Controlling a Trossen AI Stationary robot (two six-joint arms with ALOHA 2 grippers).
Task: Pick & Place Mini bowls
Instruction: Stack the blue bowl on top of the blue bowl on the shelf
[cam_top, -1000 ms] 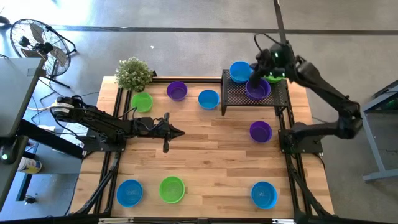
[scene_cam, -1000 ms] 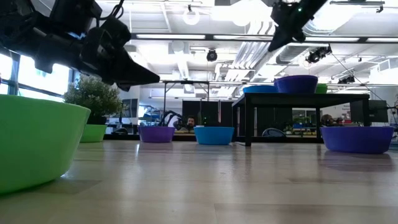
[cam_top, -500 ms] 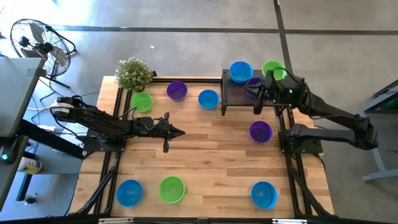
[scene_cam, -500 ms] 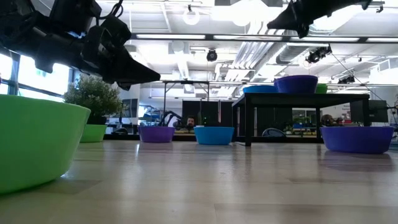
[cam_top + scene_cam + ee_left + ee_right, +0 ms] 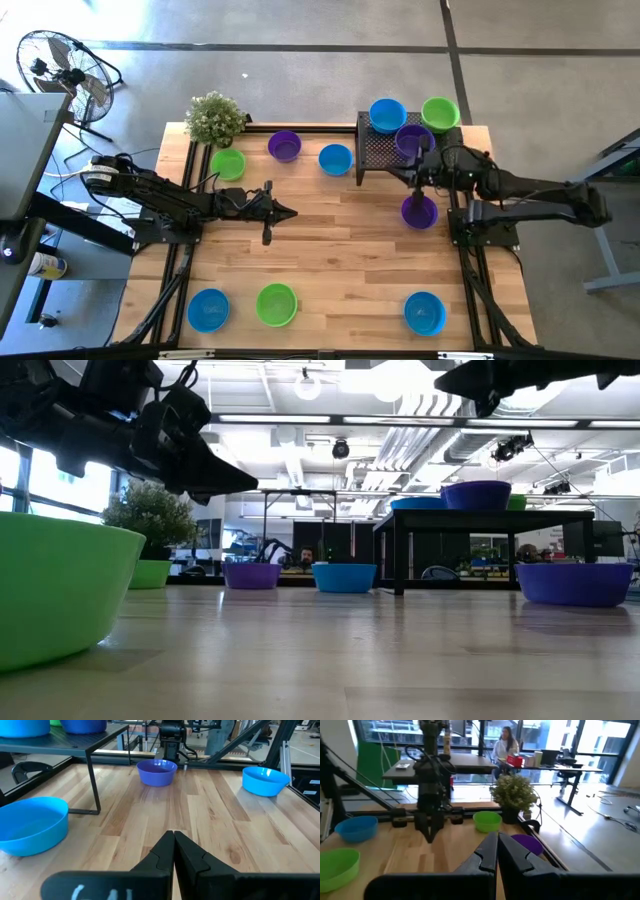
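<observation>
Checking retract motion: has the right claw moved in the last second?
Yes. In the high view the right claw has pulled back off the black mesh stand, toward the purple bowl on the table.

right claw point(image 5: 414, 176) closed, empty, at front edge of black mesh stand point(image 5: 385, 152); purple bowl point(image 5: 419, 211) just beside, below. bare wood ahead toward closed left claw point(image 5: 292, 213); far plant point(image 5: 214, 118) off path.
</observation>
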